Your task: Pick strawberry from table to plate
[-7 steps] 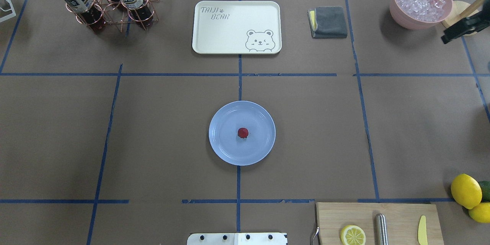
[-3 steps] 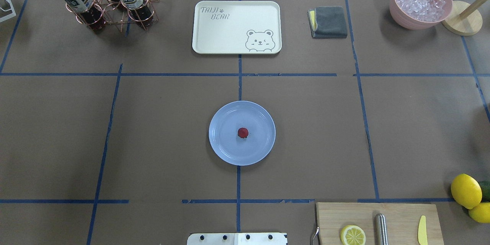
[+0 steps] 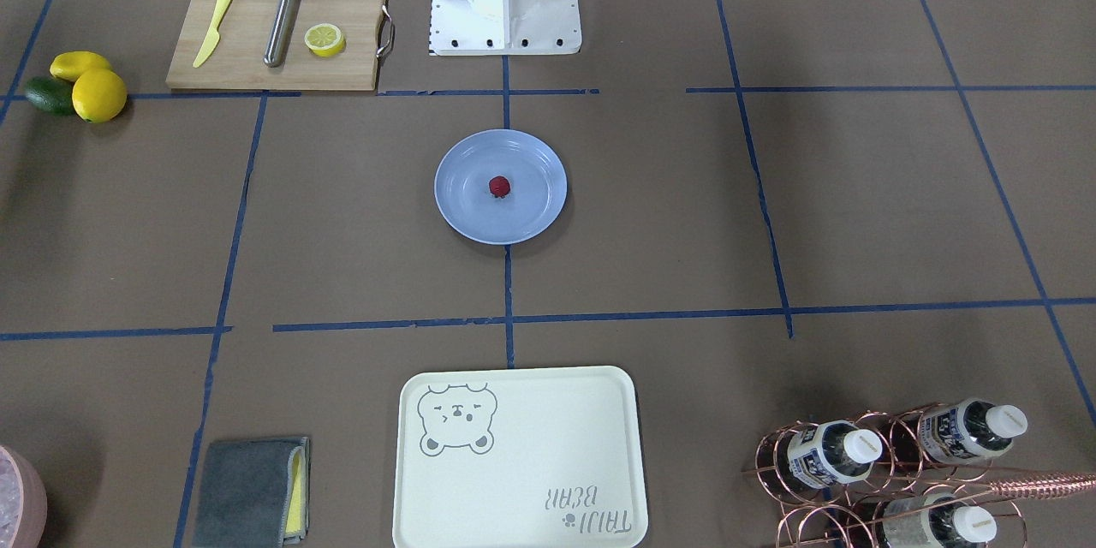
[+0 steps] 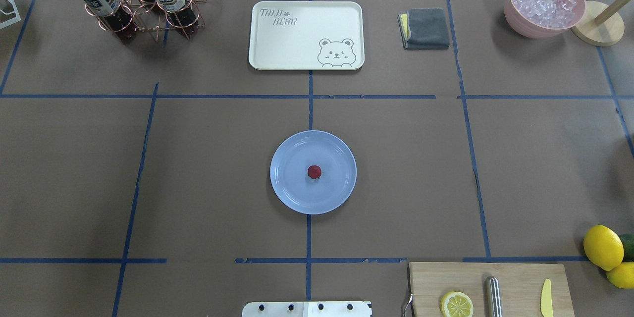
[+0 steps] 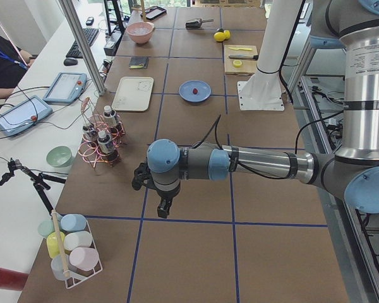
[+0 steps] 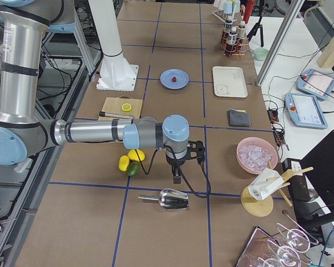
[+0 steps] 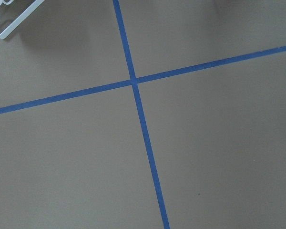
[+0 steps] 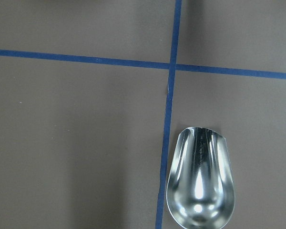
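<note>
The small dark red strawberry [image 4: 314,172] lies near the middle of the round light blue plate [image 4: 287,193], which stands at the centre of the brown table [image 4: 198,168]. From the front the strawberry [image 3: 499,186] rests on the plate [image 3: 462,214] too. Neither gripper shows in the overhead or front view. The left gripper [image 5: 164,207] hangs over bare table far from the plate, and I cannot tell if it is open. The right gripper [image 6: 177,179] hangs above a metal scoop [image 6: 170,199], also far from the plate, its state unclear.
A cream bear-print tray [image 4: 306,34], a grey cloth [image 4: 425,28] and a pink bowl of ice [image 4: 544,2] line the far side. A bottle rack [image 4: 141,2] stands far left. A cutting board [image 4: 490,287] and lemons [image 4: 602,246] sit near right.
A dark part of the right arm that showed at the overhead view's right edge one second ago has left that view. The strawberry and plate have not moved.
</note>
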`<move>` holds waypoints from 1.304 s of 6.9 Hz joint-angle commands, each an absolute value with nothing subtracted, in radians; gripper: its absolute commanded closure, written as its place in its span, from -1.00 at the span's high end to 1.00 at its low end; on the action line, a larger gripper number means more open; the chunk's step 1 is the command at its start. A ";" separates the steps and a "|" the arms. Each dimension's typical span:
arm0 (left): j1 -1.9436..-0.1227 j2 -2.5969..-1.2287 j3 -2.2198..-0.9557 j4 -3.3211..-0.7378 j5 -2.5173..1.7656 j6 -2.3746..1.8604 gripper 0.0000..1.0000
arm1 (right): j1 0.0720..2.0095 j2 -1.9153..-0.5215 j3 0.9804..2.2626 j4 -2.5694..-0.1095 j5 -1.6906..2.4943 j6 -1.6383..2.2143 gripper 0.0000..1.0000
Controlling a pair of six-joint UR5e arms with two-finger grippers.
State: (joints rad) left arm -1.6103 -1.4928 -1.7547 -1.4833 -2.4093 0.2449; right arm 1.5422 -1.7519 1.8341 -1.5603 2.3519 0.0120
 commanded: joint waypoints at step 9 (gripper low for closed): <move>-1.612 -1.468 -1.761 -1.486 -2.407 0.247 1.00 | 1.543 -1.769 1.796 -1.559 2.356 0.009 1.00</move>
State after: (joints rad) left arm -1.6122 -1.4679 -1.7607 -1.4859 -2.4076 0.2470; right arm 1.5432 -1.7664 1.7965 -1.5585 2.3560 0.0097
